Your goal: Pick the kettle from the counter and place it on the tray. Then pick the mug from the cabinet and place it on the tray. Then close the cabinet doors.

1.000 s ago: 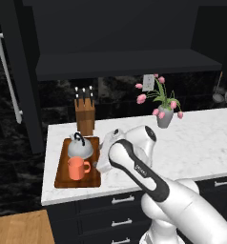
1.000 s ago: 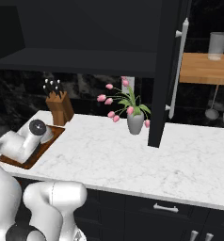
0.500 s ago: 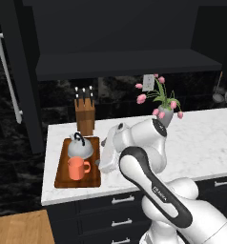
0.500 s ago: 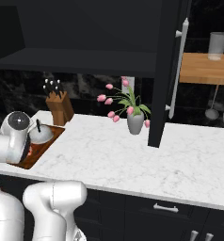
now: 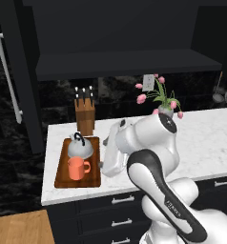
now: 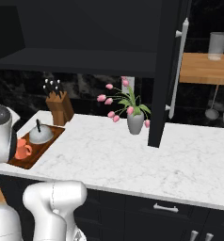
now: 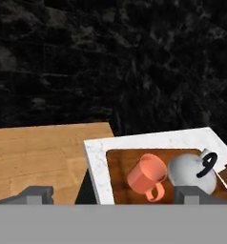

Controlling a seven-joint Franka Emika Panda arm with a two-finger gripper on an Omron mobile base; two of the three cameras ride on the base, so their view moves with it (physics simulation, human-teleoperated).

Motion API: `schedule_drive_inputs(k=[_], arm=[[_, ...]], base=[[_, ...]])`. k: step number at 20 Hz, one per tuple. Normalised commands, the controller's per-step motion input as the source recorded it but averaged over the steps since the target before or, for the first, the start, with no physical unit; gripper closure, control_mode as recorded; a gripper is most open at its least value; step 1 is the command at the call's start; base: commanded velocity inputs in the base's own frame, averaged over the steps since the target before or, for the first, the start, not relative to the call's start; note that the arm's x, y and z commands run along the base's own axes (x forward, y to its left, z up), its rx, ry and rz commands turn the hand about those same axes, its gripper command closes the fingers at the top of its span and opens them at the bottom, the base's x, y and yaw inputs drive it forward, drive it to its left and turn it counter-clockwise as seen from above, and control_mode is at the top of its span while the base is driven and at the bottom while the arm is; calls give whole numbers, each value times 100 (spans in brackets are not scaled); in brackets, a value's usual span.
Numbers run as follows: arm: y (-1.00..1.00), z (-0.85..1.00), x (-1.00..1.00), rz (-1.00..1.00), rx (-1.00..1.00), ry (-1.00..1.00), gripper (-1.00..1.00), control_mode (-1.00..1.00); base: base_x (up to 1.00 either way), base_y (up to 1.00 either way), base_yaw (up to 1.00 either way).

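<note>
Three cameras, one counter corner

The left base view sits behind the arm's left, looking forward and down on the counter (image 5: 206, 138), with the tray (image 5: 63, 176) fairly near at lower left. The right base view looks from behind the arm's right, so the same tray (image 6: 36, 153) slides to its far left edge, and the flower vase (image 6: 135, 123) sits centre. The hand view hangs above, close by, looking down and outward over the tray (image 7: 118, 176) past the counter's corner to the wooden floor (image 7: 39, 157).
</note>
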Motion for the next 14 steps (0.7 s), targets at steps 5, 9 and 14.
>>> schedule_drive_inputs(k=[5, 9, 14], arm=[[0, 47, -43, 10, -14, -9, -100, -100], [5, 47, -36, 15, -15, -19, -100, -100], [4, 41, -32, 17, -15, -22, -100, -100]], base=[[0, 0, 0], [0, 0, 0], [0, 0, 0]])
